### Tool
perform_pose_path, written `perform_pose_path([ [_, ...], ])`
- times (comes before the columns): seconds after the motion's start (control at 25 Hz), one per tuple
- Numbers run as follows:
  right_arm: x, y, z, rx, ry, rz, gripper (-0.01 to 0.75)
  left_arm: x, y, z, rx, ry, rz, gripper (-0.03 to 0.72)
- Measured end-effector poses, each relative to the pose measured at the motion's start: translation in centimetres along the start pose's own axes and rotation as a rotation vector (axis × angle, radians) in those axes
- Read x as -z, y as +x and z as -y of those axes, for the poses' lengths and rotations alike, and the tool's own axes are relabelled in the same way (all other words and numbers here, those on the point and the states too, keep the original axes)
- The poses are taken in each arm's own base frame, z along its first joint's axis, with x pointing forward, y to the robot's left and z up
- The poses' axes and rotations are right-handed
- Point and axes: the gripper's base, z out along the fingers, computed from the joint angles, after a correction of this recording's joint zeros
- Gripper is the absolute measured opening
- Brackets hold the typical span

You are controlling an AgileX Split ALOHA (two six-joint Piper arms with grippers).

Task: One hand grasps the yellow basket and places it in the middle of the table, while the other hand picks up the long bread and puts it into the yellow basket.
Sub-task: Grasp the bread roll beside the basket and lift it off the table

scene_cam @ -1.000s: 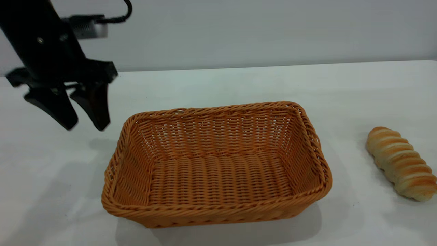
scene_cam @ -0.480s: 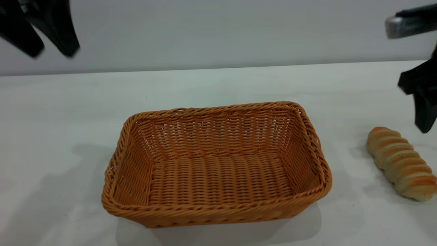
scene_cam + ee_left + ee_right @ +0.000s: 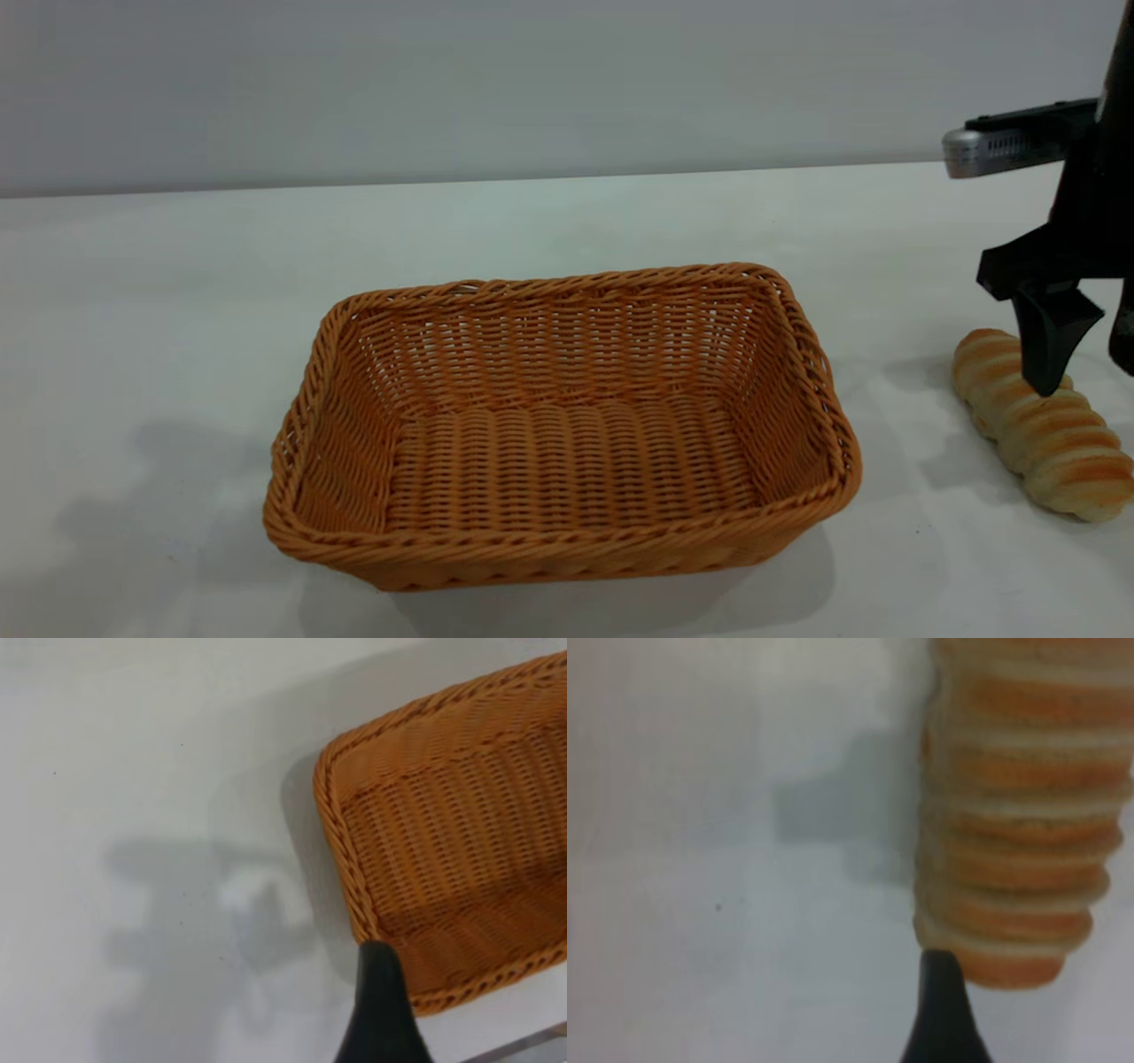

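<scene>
Smooth white table (image 3: 567,221); woven wicker yellow basket (image 3: 567,549); spiral-ridged long bread (image 3: 1045,434).

Empty yellow basket (image 3: 567,425) mid-table; long bread (image 3: 1045,434) right.

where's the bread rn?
In the exterior view the long bread lies on the table at far right, apart from the yellow basket, directly under the right gripper.
</scene>
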Motion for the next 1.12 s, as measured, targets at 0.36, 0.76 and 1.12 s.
perform_pose_path([
  [0.36, -3.1, -1.5, 1.4, -0.032, -0.015, -0.035, 0.575, 5.3, 2.2, 0.9, -0.019, 0.025, 0.098, 0.572],
  [0.76, -5.6, -1.8, 2.3, -0.057, -0.069, -0.043, 0.571, 9.5, 4.7, 1.4, -0.042, 0.032, 0.194, 0.572],
  [1.12, -6.7, -1.9, 2.3, -0.059, -0.074, -0.054, 0.342, 8.5, 5.7, 1.2, -0.036, 0.031, 0.15, 0.572],
])
